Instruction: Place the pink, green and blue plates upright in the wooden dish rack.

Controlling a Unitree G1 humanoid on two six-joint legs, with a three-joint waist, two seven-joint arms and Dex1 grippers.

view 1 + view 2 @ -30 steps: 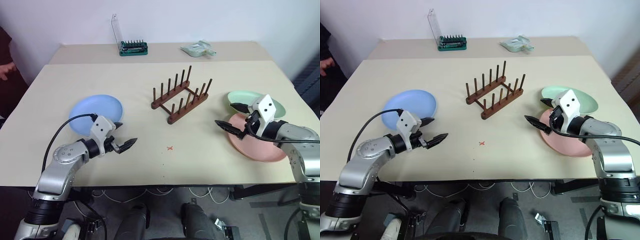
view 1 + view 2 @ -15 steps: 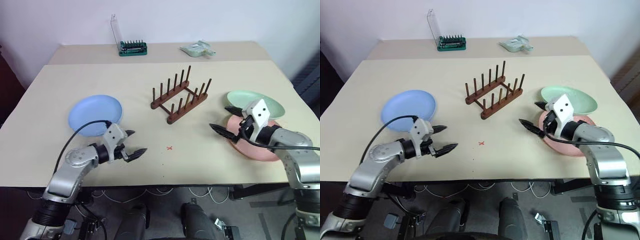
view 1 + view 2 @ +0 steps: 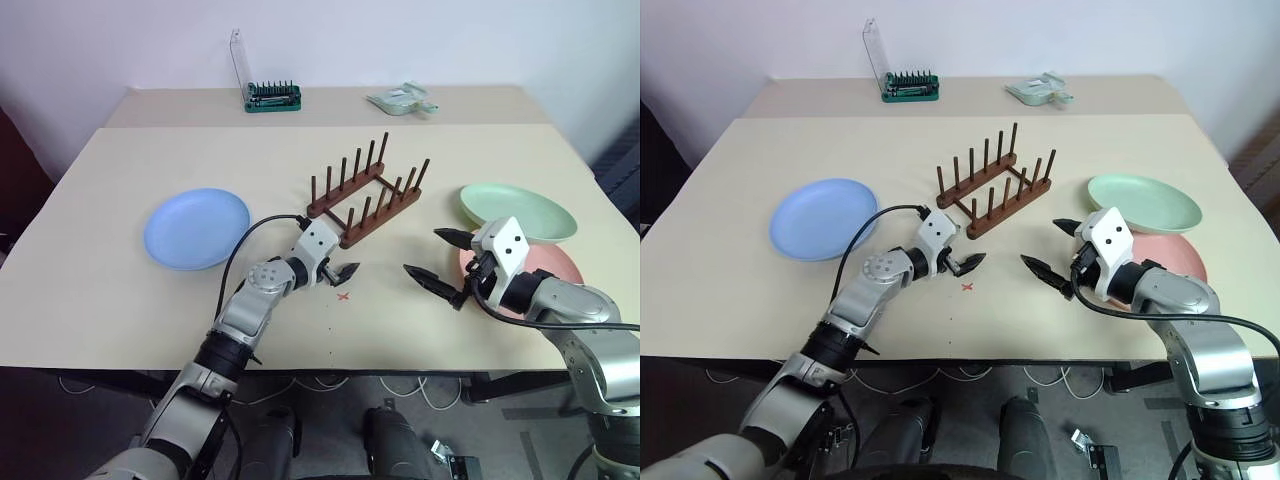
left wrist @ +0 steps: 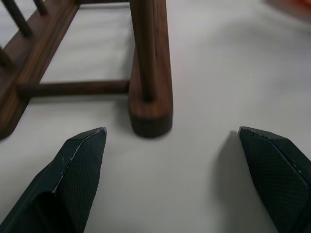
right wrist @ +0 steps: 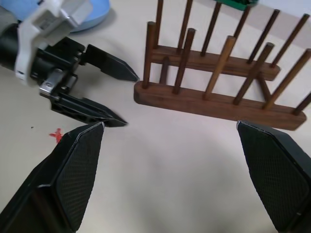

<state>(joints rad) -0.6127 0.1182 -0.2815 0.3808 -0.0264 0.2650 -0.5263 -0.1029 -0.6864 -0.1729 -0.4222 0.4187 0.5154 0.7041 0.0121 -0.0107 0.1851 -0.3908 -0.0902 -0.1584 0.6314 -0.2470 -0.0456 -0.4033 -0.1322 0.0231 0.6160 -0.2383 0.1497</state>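
Rack (image 3: 365, 205) sits centre frame, long axis running lower left to upper right, no plates in it yet. Left gripper (image 3: 334, 266), jaws wide & empty, sits just off the rack's near end. Right gripper (image 3: 443, 260), also spread & empty, is nearest the pink plate (image 3: 555, 265) (partly under green plate (image 3: 516, 210)). Blue plate (image 3: 197, 226) lies left, well apart from both.

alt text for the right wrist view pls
The open left gripper points at the near end of the empty wooden dish rack on a beige table, framed by the right gripper's spread black fingers.
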